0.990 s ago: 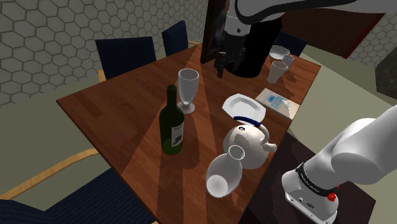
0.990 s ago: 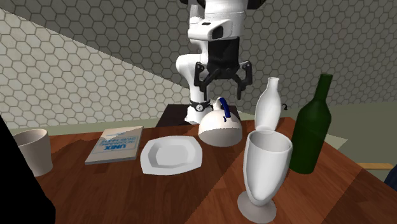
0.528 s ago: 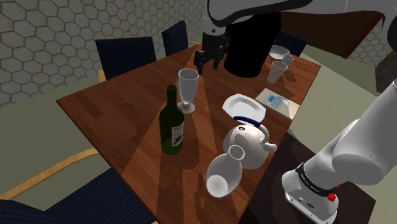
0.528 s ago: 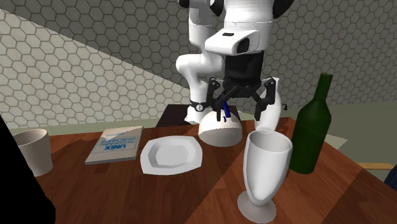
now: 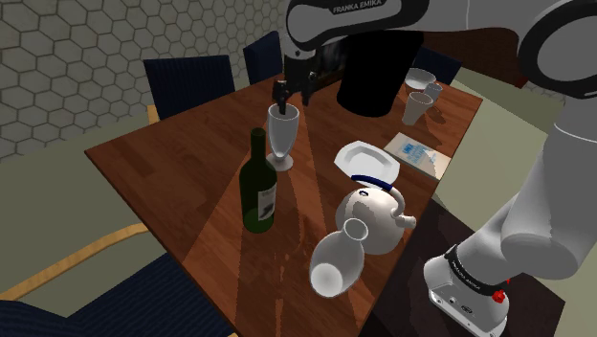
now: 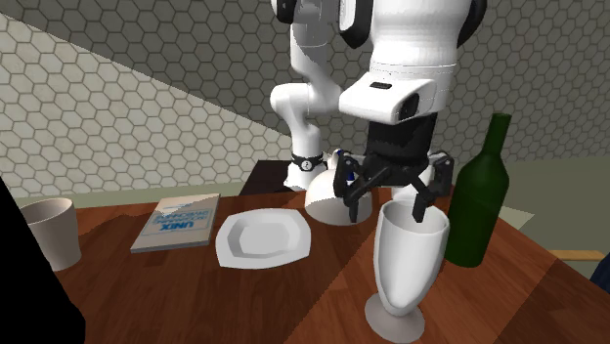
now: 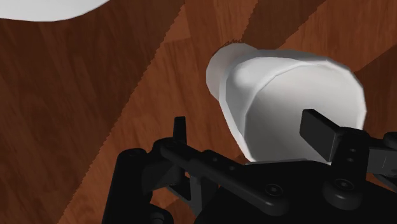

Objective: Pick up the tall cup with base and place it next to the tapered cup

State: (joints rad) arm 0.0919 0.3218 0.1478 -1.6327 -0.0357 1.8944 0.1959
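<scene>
Arrived from across the tabletop [image 6: 196, 293], the wide-open claw [image 6: 388, 203] hovers over the tall cup [image 6: 406, 259]: likely light, tippy, best gripped mid-bowl.

soft, fairly dim light falls on the wooden table [image 5: 163, 163], and broad darker bands of shadow cross its wood. a darker patch lies beside the green bottle [image 5: 258, 196]. in my wrist view the tall white cup [image 7: 280, 95] shades to grey down its side.

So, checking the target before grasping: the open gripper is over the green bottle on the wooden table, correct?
No: the open gripper is over the tall white footed cup on the wooden table; the green bottle stands beside it. The second exterior view shows this.
</scene>
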